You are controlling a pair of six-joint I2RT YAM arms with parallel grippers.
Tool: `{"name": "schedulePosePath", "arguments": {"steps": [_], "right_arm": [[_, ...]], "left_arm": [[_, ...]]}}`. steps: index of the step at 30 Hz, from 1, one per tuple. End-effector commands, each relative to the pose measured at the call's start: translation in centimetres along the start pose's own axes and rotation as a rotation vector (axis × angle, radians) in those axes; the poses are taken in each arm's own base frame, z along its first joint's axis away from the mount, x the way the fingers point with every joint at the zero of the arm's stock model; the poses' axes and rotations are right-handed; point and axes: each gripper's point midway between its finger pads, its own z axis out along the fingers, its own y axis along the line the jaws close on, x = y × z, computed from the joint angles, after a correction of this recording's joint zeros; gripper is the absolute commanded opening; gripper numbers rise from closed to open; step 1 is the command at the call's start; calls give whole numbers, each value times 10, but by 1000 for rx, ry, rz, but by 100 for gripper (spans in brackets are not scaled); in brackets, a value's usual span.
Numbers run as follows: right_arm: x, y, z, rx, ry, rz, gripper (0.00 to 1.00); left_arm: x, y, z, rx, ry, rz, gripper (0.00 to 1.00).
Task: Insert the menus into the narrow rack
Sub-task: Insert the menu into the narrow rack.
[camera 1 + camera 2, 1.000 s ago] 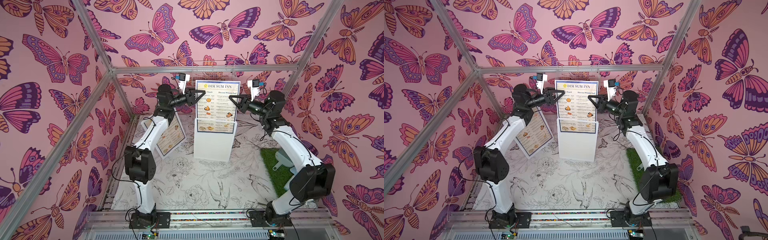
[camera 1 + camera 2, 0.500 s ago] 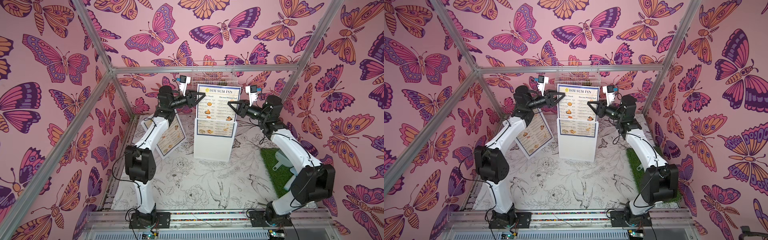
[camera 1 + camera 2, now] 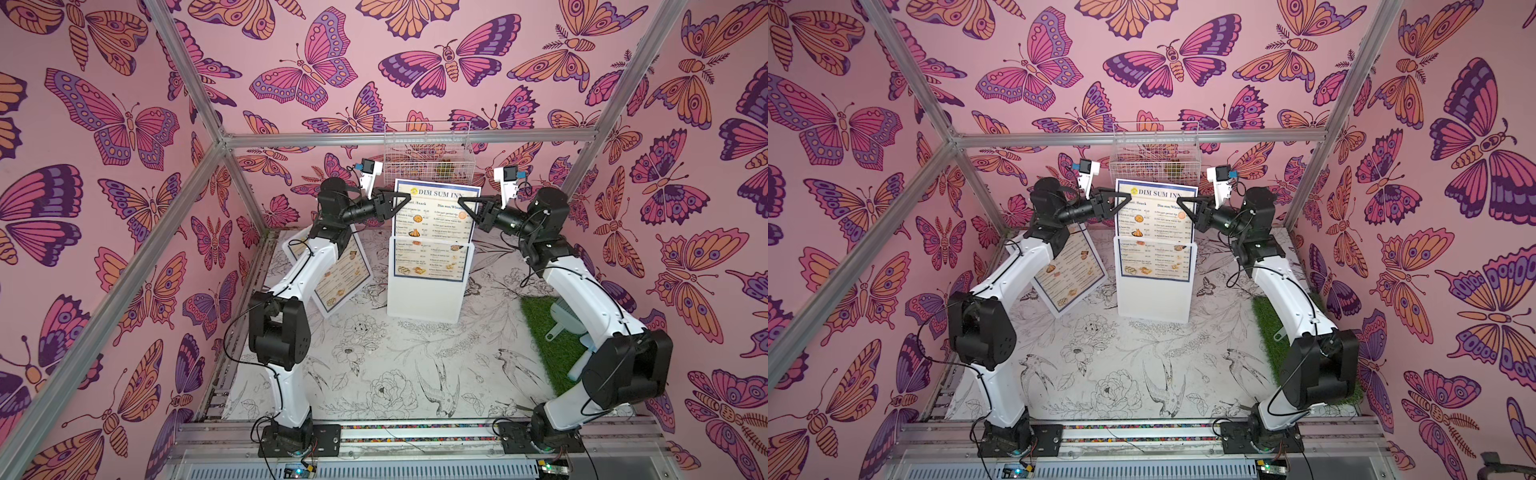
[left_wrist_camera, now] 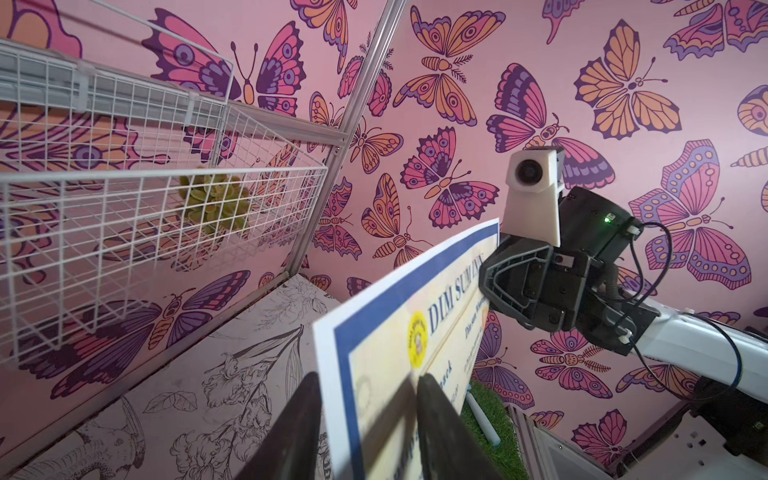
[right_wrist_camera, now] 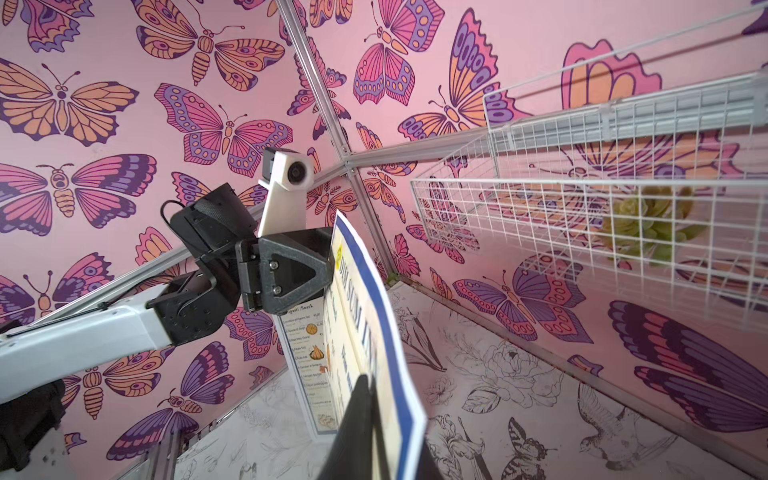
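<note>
Cream menu [image 3: 434,216] stands in rack [image 3: 424,299], right pincer [image 3: 460,203] pinching it, left pincer [image 3: 405,199] parted around it.

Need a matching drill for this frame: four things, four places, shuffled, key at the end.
Things:
1. upright cream blue-bordered paper menu
2. second cream blue-bordered paper menu
3. white wire-mesh basket
4. green artificial-grass mat

Places:
A. on the floral-print table, right of the tall white plastic rack
B. mounted high on the back wall
C. standing in the rack
D. on the table, left of the rack

Pairs: 1-C, 2-D, 3-B, 4-A
</note>
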Motion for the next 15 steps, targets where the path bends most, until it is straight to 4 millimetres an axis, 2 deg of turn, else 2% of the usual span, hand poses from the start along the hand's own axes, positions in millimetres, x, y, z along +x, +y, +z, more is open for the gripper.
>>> {"name": "schedulePosePath", "arguments": {"steps": [1, 4, 7, 11, 15], "right_arm": [[0, 6, -7, -6, -8, -14, 12], [-1, 5, -7, 1, -5, -15, 27], [-12, 7, -6, 7, -13, -30, 43], [-24, 6, -7, 47, -27, -37, 50], [-27, -3, -9, 121, -20, -30, 54]], "left_arm": [[-10, -19, -5, 21, -18, 55, 41], [-9, -20, -6, 23, -17, 53, 41], [-10, -23, -6, 31, -17, 53, 41], [-8, -26, -5, 53, -10, 46, 40], [-4, -26, -4, 54, -6, 39, 39]]}}
